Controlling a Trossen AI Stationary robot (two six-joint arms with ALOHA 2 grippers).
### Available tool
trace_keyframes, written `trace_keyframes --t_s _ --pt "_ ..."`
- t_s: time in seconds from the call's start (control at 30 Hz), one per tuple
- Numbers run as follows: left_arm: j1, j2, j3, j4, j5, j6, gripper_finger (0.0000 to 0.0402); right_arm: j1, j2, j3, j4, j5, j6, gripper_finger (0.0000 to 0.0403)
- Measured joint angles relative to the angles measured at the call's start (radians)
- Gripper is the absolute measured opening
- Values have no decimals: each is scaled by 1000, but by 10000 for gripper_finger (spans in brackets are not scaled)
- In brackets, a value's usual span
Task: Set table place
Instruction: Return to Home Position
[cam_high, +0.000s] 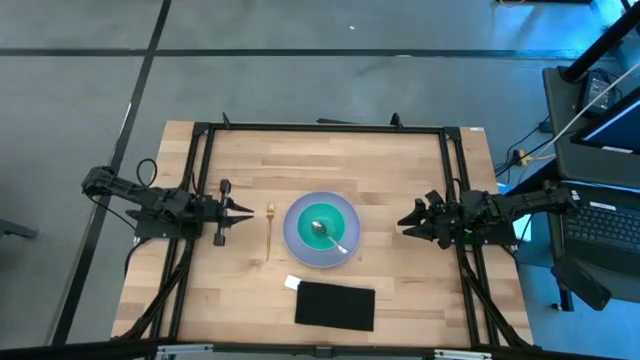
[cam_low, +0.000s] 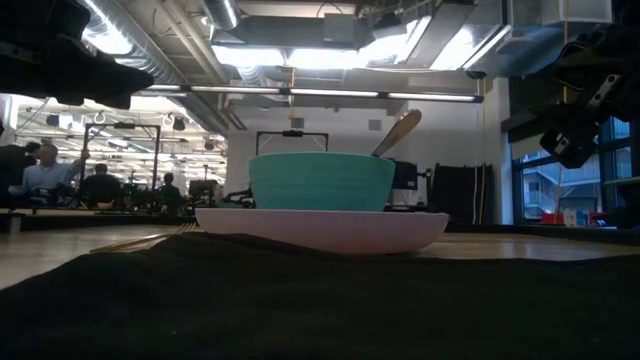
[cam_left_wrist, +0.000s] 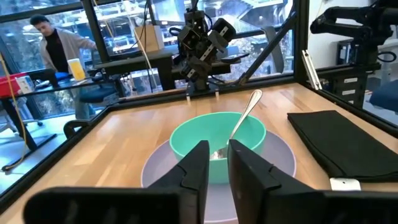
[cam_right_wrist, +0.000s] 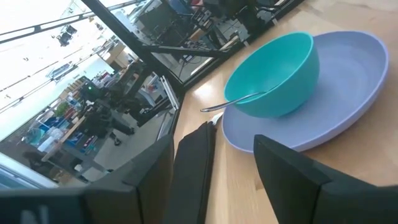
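The smooth round lavender plate (cam_high: 294, 236) sits mid-table (cam_high: 410, 290). The ribbed teal bowl (cam_high: 316, 214) is stacked on it, with the shiny silver spoon (cam_high: 330, 237) leaning inside. The slim gold fork (cam_high: 269, 230) lies just beside the plate. My left gripper (cam_high: 248, 211) and right gripper (cam_high: 403, 222) hover at either side, pointing inward, fingers slightly parted and empty. In the low view the fork shows beyond a black cloth (cam_high: 335, 306).

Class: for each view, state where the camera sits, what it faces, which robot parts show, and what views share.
High: overhead, straight down on the table; both arms, left gripper, right gripper.
Low: tabletop height, level at bowl on plate; arm parts at upper corners.
Left wrist: past own fingers toward bowl, right arm beyond.
Right wrist: past own fingers onto bowl, plate.
Shared: all show spoon in bowl.
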Motion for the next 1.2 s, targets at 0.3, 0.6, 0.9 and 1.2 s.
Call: trace_keyframes --t_s 0.3,0.6,0.9,1.2 --pt "0 0 0 0 0 0 67 0 -22 1 -8 0 6 223" --pt "0 0 0 0 0 0 78 0 -133 4 6 0 0 223" --pt "0 0 0 1 -1 0 88 1 -133 3 27 0 4 223" --pt "0 0 0 1 -1 0 78 1 -133 3 27 0 4 223"
